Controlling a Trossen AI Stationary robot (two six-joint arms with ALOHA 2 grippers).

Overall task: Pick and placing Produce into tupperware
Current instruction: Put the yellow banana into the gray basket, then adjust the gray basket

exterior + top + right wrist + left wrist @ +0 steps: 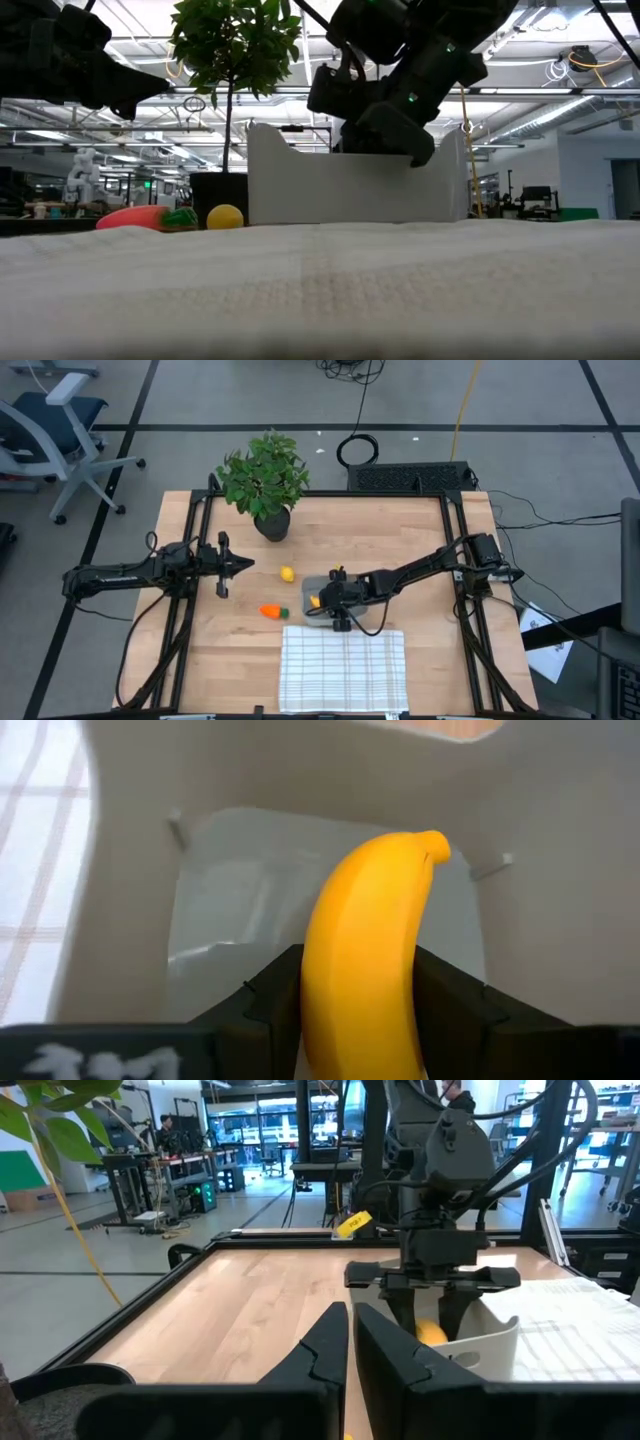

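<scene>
The right tool point(327, 603) grips the banana point(365, 960) down inside the grey container point(130, 890). The left tool point(238, 564) hangs closed near the lemon point(287, 573).

1. Banana point(365, 960): one.
2. Lemon point(287, 573): one.
3. Carrot point(271, 612): one.
4. Tupperware container point(300, 185): one.
5. Potted plant point(264, 480): one.
6. Checked cloth point(343, 668): one.
7. Robot arms: two.
</scene>
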